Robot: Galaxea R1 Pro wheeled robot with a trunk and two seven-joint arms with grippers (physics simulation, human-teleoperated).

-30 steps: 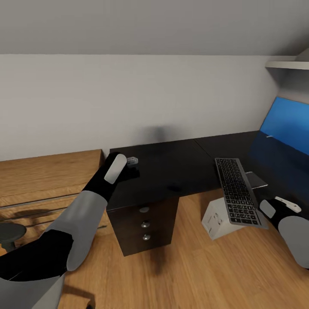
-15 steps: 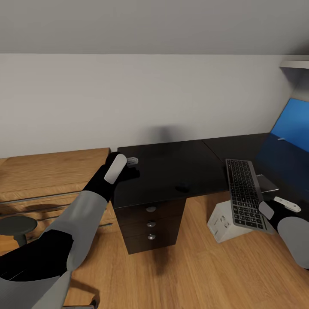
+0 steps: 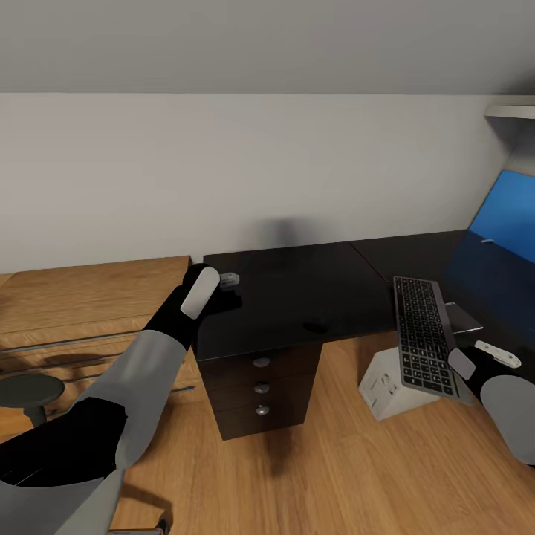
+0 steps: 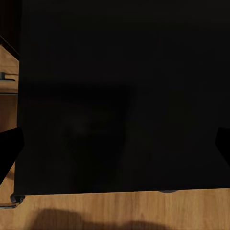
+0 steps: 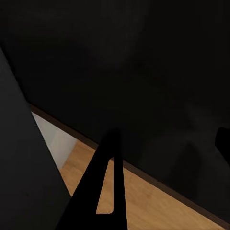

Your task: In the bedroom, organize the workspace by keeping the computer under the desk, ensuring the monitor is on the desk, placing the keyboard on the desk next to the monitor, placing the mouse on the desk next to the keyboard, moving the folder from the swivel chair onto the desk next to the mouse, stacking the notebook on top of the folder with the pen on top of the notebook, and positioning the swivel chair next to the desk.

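The grey keyboard (image 3: 425, 338) lies slanted across the black desk's (image 3: 297, 290) front edge. Its near end sticks out over the floor beside my right wrist. My right gripper (image 5: 167, 143) hovers over the desk edge with its fingers (image 5: 111, 182) apart and only desk between them. The keyboard's grey slab (image 5: 24, 158) sits off to one side of them. The blue monitor screen (image 3: 505, 215) stands on the desk at the far right. The white computer (image 3: 386, 383) rests on the floor, poking out from under the desk. My left gripper (image 3: 223, 286) is open above the desk's left end.
A drawer stack (image 3: 260, 386) fills the desk's left side. A low wooden unit (image 3: 89, 297) adjoins the desk on the left, with a grey round seat (image 3: 30, 390) in front. A shelf (image 3: 513, 110) hangs at the upper right. A small dark blob (image 3: 316, 325) sits near the desk's front edge.
The camera turned left between a second and half a second ago, so desk, keyboard and computer slid right in the picture. Both arms kept their place, and since then almost nothing moved.
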